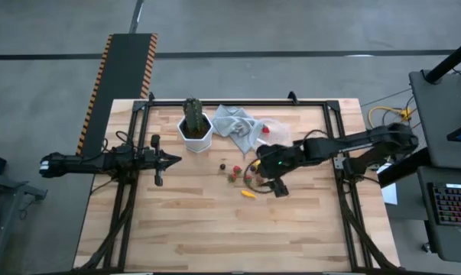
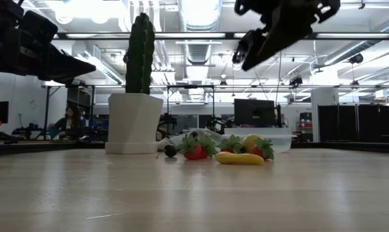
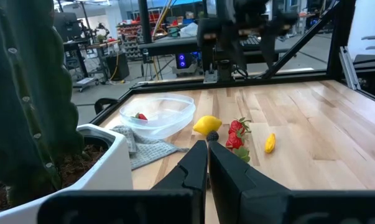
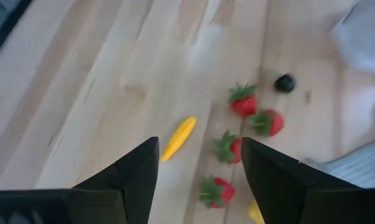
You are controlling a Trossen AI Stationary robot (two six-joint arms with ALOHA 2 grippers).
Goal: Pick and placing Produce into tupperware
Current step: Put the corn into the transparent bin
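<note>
Mid-table, largest first: tupperware (image 1: 274, 131), clear, thin-walled, sits on the grey cloth (image 1: 236, 126) beside the white pot (image 1: 195, 134) w/ cactus; looks light and likely to skid if bumped, so drop pieces in from above. One red piece already inside. Right gripper (image 1: 270, 178) hangs above the loose produce, jaws spread, nothing held. Left gripper (image 1: 169, 160) parked at table's left edge, clenched, empty. Lemon (image 3: 207, 125) – round, prob. smooth, may roll; pinch across its middle. Strawberries (image 4: 244, 103) – small, look like hard plastic, light; grip the red body, not the leafy cap. Yellow-orange sliver (image 4: 178, 138) lies flat; take it across the narrow width. Dark berry (image 4: 285, 83) is tiniest, easiest to squirt out.
</note>
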